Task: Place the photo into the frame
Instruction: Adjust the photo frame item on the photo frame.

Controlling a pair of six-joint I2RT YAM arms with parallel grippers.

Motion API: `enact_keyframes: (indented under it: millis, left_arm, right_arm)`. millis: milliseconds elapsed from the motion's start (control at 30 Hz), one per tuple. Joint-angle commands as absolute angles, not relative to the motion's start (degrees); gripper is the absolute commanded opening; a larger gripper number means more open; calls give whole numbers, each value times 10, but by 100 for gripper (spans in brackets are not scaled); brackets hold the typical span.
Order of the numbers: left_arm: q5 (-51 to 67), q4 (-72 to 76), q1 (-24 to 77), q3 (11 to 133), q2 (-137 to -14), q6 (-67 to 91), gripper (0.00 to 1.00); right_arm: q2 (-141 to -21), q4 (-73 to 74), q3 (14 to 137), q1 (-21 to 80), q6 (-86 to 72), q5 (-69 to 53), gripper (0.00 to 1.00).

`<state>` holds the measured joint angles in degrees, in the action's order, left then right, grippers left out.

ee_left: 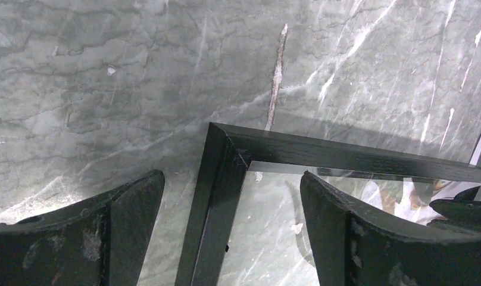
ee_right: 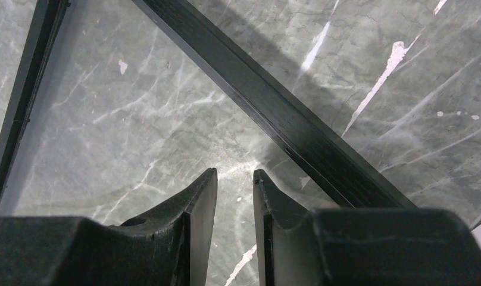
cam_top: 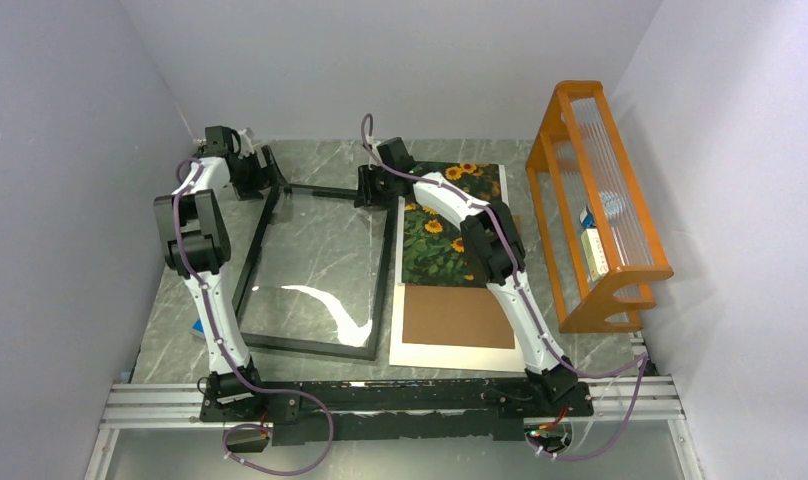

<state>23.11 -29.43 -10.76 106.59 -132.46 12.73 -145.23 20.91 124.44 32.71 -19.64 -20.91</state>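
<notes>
one marble table [cam_top: 175,335] carries all items. no brand, label or writing can be read in any view.

one frame [cam_top: 300,346], black, lies flat on the table with its glass in place. both grippers are at its far rail, one at each far corner.

one orange rack [cam_top: 592,322] stands well to the right of the right fingers. it holds clear sheets and one small white and blue item, whose print is too small to read.

one white mat sheet [cam_top: 450,358] lies just right of the frame, on the near side of the right fingers. one brown backing board [cam_top: 460,316] lies on it.

one photo [cam_top: 430,262], sunflowers on green, lies outside the frame, to the right of the right fingers and partly under the right arm. its near edge meets the backing board.

two grippers, two fingers each:
- left gripper [ee_left: 232,179]: fingers [ee_left: 131,214] set wide, holding nothing. the frame's far left corner sits between them, with one rail passing through the gap. contact cannot be told.
- right gripper [ee_right: 235,173]: fingers [ee_right: 199,208] set narrow, a thin gap with only table showing in it. a frame rail passes just beyond the right-hand fingertip.
</notes>
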Motion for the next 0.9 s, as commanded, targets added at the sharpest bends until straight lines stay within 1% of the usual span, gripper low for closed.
enact_keyframes:
  millis: [0, 133, 267, 433, 600, 667, 767, 867]
  left_arm:
    - [207, -348, -91, 1038, -1325, 97, 93]
    - [187, -359, -82, 1045, -1335, 97, 91]
    - [195, -367, -81, 1050, -1335, 103, 88]
    - [195, -383, -80, 1076, -1326, 116, 89]
    - [202, -375, -80, 1071, -1315, 119, 89]
    - [193, -381, -80, 1074, -1325, 120, 86]
    - [179, -400, -80, 1089, -1343, 124, 78]
    - [151, -401, -76, 1084, -1346, 126, 75]
  right_arm:
    - [-1460, 197, 1241, 324, -203, -192, 33]
    - [-1453, 198, 1246, 324, -207, -192, 34]
    - [-1419, 184, 1247, 322, -209, -186, 36]
    - [-1384, 167, 1256, 314, -215, -172, 43]
    - [-1378, 166, 1255, 308, -214, -152, 49]
    - [-1377, 169, 1251, 307, -210, -140, 50]
    - [-1372, 170, 1241, 306, -207, -126, 51]
    - [-1369, 173, 1233, 305, -204, -115, 51]
